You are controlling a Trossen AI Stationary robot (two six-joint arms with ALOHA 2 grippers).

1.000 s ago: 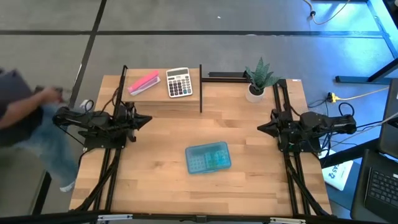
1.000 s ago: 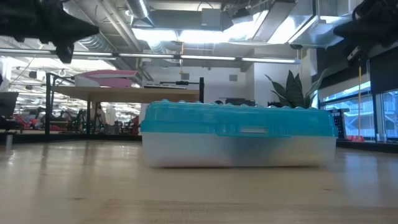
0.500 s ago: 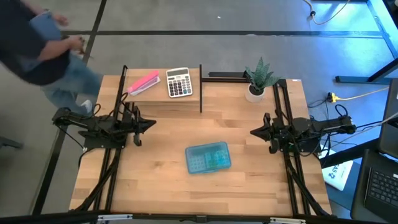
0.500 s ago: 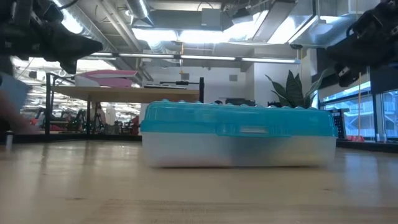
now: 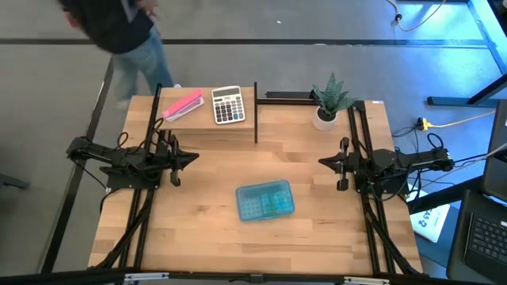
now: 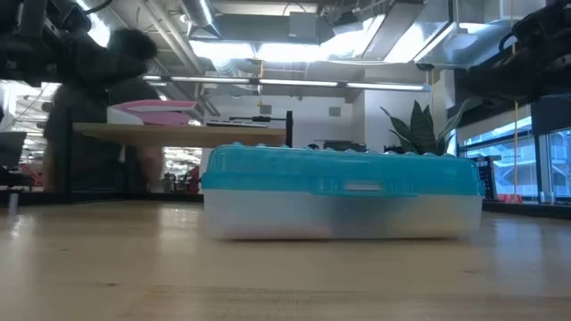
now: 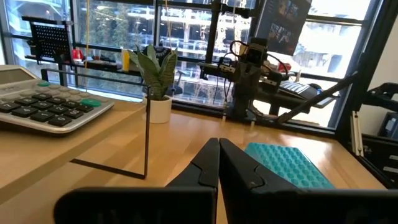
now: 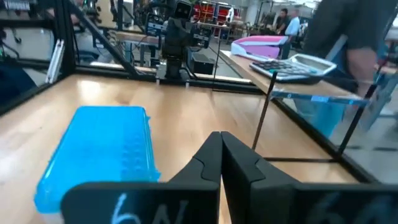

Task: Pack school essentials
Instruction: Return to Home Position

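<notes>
- Left gripper (image 7: 219,144): fingers pressed together, holding nothing, raised above the counter (image 5: 206,237).
- Right gripper (image 8: 221,135): likewise together, empty, apart from the closed blue supply box (image 5: 265,200).

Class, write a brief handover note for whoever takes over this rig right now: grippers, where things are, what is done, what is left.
Left gripper: shut, empty, raised at the left side of the table, apart from the box.
Right gripper: shut, empty, raised at the right side.
Blue supply box: lid closed, mid-table toward the front; contents cannot be made out.
Calculator and pink block: on the back shelf, not packed.
Done: box closed.
Left: probably only settling both arms at home.
A person is behind the table.
</notes>
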